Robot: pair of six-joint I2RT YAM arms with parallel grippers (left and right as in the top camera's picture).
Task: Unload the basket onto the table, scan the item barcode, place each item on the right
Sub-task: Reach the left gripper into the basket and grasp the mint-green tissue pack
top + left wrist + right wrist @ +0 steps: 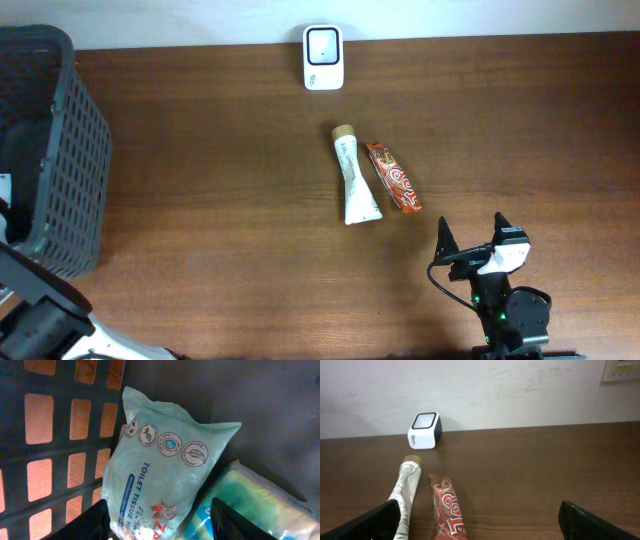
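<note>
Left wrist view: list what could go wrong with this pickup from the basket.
1. The left gripper straddles the toilet tissue pack, but a second pack lies right beside it, by one finger; closing could pinch both.
2. The pack looks like soft, wrinkled film, so it may crumple or slip when lifted.
3. The basket wall sits close beside the pack; a finger could catch its openings on the way out.

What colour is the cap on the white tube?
The cap is tan; clearest in the right wrist view.
</note>
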